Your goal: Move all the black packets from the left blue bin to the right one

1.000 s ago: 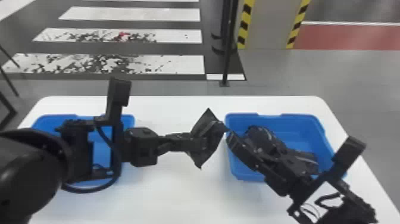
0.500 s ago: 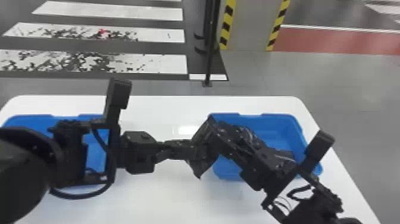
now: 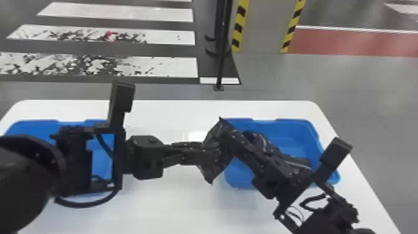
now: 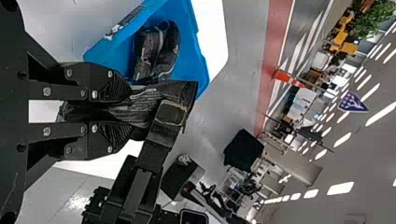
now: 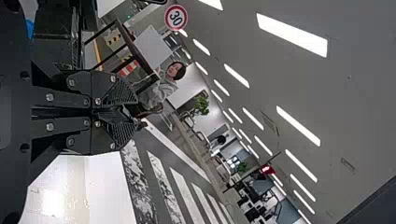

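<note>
Head view: the left pincer (image 3: 202, 153) grips a black packet (image 3: 211, 171); the right pincer (image 5: 127, 112) looks clamped on its edge, blue bin (image 3: 297, 132) beside and below. Ideally the right takes firm hold before the left loosens, backing away without tugging.

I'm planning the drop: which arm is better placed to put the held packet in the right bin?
Right, I'd judge: that arm crosses the right bin, and the right gripper seems closed on the packet. The left gripper holds it too, but outside the bin.
</note>
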Motion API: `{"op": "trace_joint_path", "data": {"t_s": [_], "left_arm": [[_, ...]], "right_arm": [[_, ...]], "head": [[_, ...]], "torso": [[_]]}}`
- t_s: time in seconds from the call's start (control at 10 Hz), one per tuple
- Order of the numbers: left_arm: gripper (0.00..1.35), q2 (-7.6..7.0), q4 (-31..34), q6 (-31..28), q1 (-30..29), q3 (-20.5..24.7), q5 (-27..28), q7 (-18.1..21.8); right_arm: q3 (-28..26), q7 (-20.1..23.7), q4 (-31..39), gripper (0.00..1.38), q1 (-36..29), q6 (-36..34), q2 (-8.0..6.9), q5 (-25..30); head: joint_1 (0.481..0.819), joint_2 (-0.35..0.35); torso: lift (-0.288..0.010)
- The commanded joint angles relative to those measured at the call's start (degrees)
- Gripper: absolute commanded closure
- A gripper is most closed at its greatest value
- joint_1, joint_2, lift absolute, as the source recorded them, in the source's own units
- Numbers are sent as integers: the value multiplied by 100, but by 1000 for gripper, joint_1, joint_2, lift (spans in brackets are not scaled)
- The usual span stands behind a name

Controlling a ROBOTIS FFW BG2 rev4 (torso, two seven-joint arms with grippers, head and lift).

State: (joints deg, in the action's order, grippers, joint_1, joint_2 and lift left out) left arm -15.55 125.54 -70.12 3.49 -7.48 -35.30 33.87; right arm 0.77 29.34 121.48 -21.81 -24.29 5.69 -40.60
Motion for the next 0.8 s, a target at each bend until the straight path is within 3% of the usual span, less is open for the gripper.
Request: {"op": "trace_joint_path", "data": {"t_s": [0.0,0.1,0.2,0.6,0.7], "left_arm": [[453,70,-18,10,-208,199,-69,-12],[231,114,-4,66,-377,314,-138,-3],[179,158,53,108,-532,462,-206,14],[179,325,671,558,-1178,1022,-332,84],[179,369,798,727,-1333,1182,-264,93]], "right_arm": [[-122,-7,-160,1276,115,-3,-6,-111],[-294,-7,-357,1276,269,-3,20,-88],[-488,-25,-624,1276,508,-3,37,4],[-1573,-95,-1749,1276,1366,-3,125,701],[-1779,-86,-1918,1199,1465,-116,143,861]], "head": [[695,-94],[695,-93],[695,-104],[695,-187],[695,-224]], "torso": [[-154],[-154],[-154],[-154],[-154]]}}
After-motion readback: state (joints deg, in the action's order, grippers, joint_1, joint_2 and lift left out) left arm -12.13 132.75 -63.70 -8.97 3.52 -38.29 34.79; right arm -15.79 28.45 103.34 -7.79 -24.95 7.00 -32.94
